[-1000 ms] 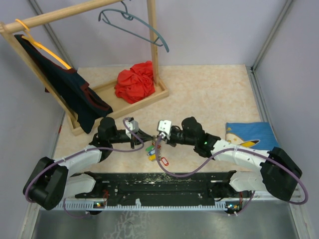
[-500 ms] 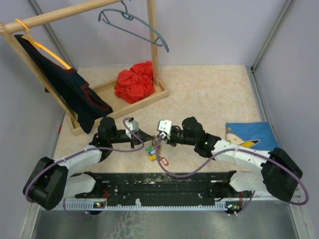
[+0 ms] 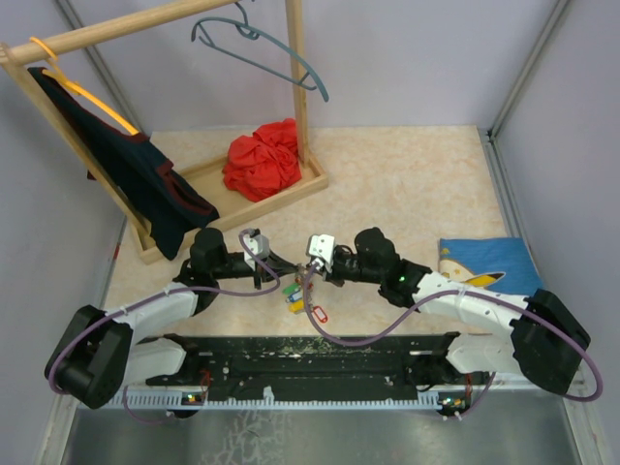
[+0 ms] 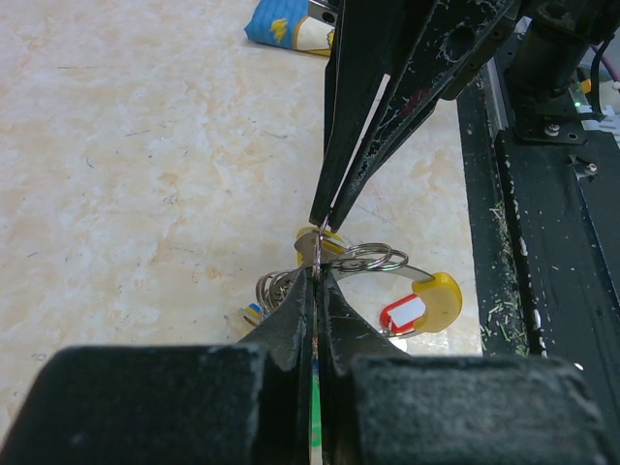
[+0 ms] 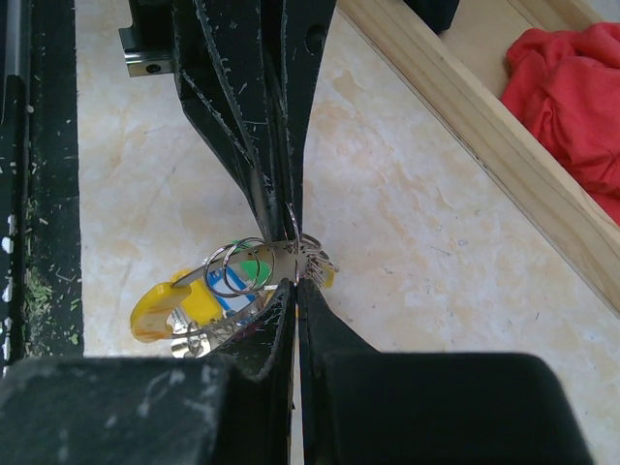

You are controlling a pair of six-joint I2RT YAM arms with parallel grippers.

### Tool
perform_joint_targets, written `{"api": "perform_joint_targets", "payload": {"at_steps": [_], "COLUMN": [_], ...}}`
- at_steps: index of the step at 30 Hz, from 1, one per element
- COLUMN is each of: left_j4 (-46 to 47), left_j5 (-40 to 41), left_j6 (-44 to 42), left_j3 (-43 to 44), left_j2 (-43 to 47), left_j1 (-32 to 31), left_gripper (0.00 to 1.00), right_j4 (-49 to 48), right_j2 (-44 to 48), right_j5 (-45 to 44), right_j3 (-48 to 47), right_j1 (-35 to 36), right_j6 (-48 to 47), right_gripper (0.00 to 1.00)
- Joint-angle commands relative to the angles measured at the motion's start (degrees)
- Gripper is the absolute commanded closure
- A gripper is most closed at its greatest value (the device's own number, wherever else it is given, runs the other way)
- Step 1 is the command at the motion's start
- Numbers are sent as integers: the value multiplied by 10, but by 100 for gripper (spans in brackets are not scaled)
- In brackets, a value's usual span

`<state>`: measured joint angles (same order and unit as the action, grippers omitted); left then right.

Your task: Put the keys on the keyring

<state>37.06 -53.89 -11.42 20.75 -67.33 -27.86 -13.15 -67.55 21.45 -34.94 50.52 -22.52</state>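
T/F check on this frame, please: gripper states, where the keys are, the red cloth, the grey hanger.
1. The left gripper and the right gripper both have their fingers shut on the keyring. True.
2. The keys lie scattered on the blue cloth. False: they sit bunched at the keyring, between the two grippers.
3. The red cloth lies on the bare table beside the right arm. False: it lies in the wooden tray at the foot of the rack.
4. The grey hanger hangs empty on the wooden rod. True.
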Motion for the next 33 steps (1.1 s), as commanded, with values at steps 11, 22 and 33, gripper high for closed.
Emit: {"api": "perform_joint_targets", "payload": {"at_steps": [11,22,33], "left_j4": [4,3,1], "left_j5": [-33,-30,-23], "left_j6": [-6,-6,-9], "left_j3": [18,19,17], "left_j2": [-1,-4,2], "left_j1": [3,3,3], "left_gripper": [99,99,99], "right_j4": [-22,-17,-13], "right_j2": [11,12,19], "right_j5": [17,27,20], "right_j3": [-23,-27,-25], "right_j1": [5,5,5], "right_j6": [0,1,0], "right_gripper": [100,100,100]}}
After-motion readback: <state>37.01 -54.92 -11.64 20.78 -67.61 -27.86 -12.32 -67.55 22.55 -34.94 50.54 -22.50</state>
